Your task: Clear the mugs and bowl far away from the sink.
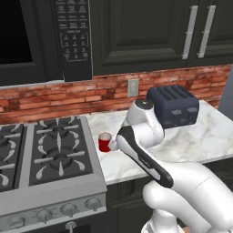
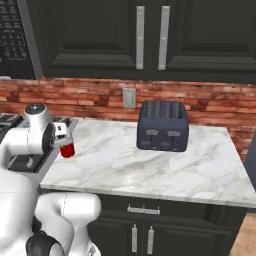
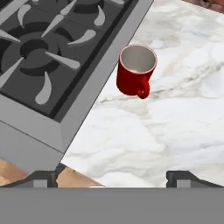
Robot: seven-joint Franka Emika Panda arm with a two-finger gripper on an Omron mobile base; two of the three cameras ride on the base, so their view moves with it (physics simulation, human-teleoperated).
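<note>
The red mug point(image 3: 134, 72) stands upright on the marble counter point(image 3: 175, 118), just beside the stove point(image 3: 48, 57) edge. The gripper point(image 3: 113, 177) hovers above it, jaws spread wide and empty.

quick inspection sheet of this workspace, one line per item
surface: white marble counter, beside the gas stove
job's things: red mug upright on the counter by the stove edge, handle toward the camera in the hand view; nothing else of the job seen
clutter: dark toaster near the brick wall
grippers: hand open, above the counter, apart from the mug, holding nothing
cables: nothing seen
surroundings: dark cabinets, wall outlet, microwave
</note>
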